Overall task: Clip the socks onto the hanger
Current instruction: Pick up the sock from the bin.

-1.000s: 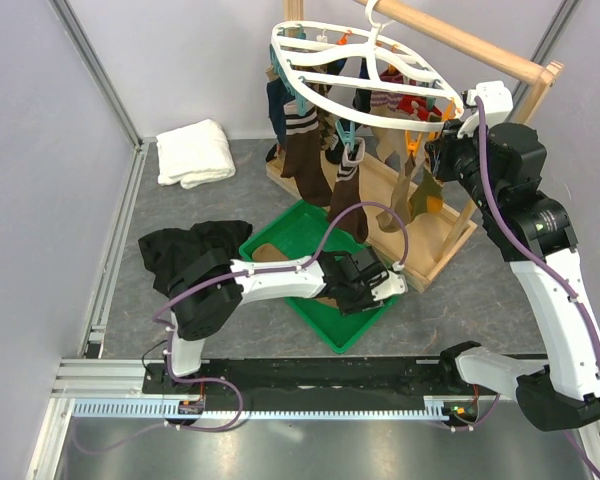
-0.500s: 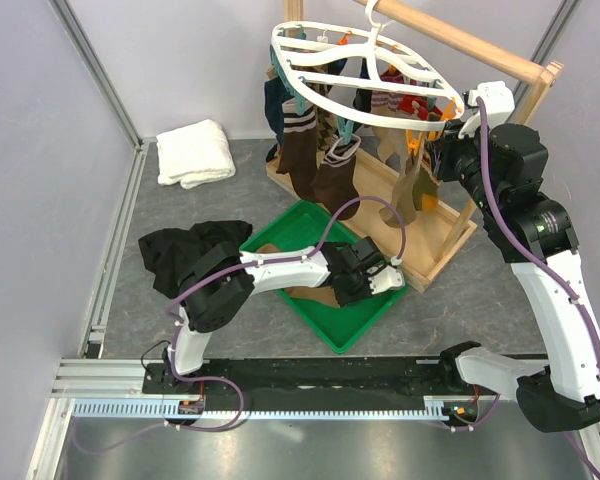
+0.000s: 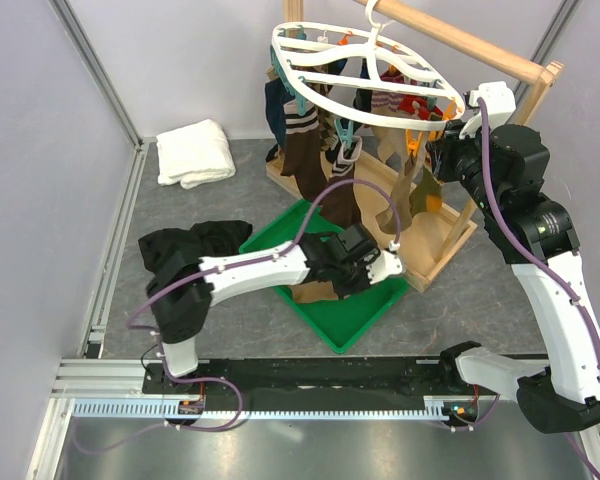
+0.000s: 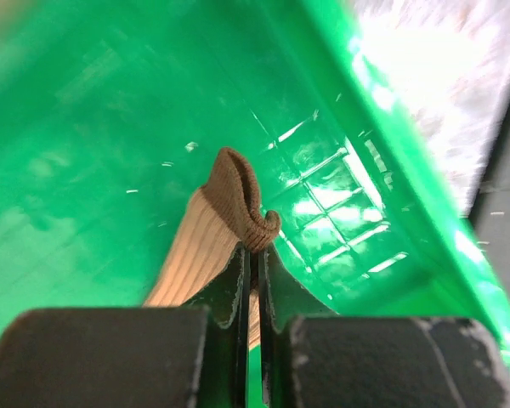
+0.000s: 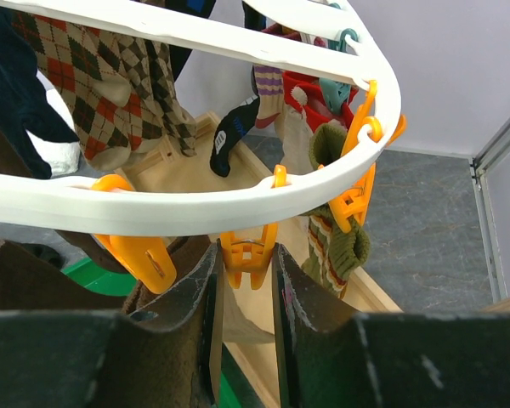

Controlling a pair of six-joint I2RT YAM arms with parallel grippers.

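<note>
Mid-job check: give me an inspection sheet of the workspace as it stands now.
Surface: grey table with a green tray near the centre.
Job's things: tan sock in the tray; hanger on the wooden stand, with hung socks already clipped.
Clutter: white towel at far left; black cloth heap beside the tray.
Grippers: left gripper has its jaws shut on the tan sock's brown cuff; right gripper has its jaws pinching an orange clip on the hanger rim.
Cables: purple cable loops above the left wrist, close to the hung socks.
Surroundings: grey walls; metal rail along the left.
</note>
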